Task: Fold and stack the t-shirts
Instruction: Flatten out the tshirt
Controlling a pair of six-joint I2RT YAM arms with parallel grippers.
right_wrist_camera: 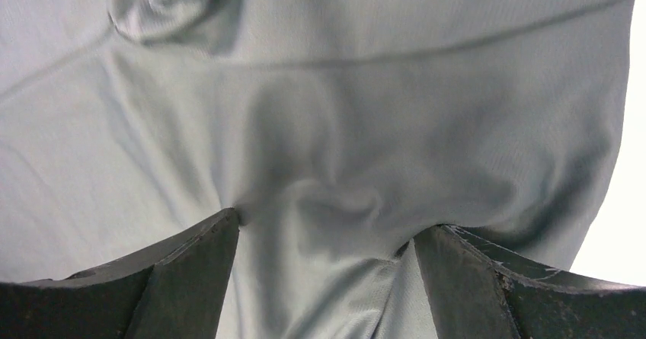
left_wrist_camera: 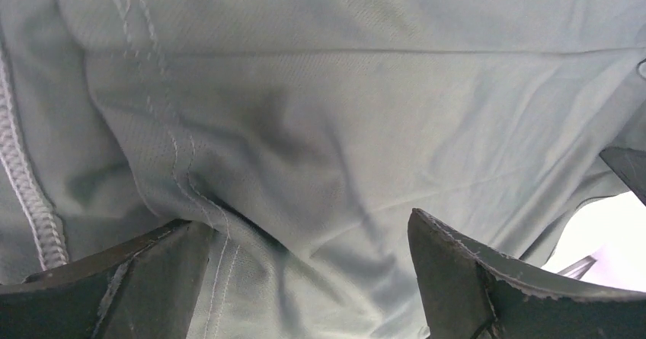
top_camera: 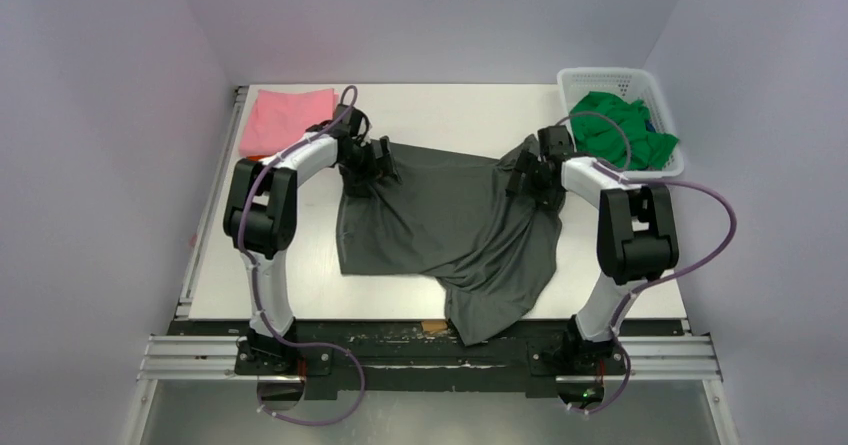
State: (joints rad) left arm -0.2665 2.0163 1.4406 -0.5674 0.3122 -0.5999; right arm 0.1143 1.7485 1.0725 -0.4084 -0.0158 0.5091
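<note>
Fingers [left_wrist_camera: 145,286] of the left gripper [left_wrist_camera: 305,225] fill the bottom of the left wrist view. The jaws stand wide apart, with grey cloth and a double line of stitching lying between and beyond them. No clamp on the cloth is evident. The right gripper [right_wrist_camera: 327,225] presents the same condition: jaws spread, fingers [right_wrist_camera: 487,286] to either side, with a puckered fold of the same cloth gathered between the tips.

Seen from above, the charcoal t-shirt [top_camera: 440,225] lies spread and creased across the middle of the counter [top_camera: 300,265]. Its near right portion is bunched and hangs over the counter's front edge, between the two arm bases. Both grippers sit at the garment's far side, the left at its far left corner and the right at its far right corner, each low on the cloth.

A pink t-shirt [top_camera: 290,117] lies flat at the far left corner of the counter, just beyond the left arm's wrist. A green t-shirt [top_camera: 615,130] is heaped in a white basket [top_camera: 600,77] at the far right corner, just beyond the right gripper.
</note>
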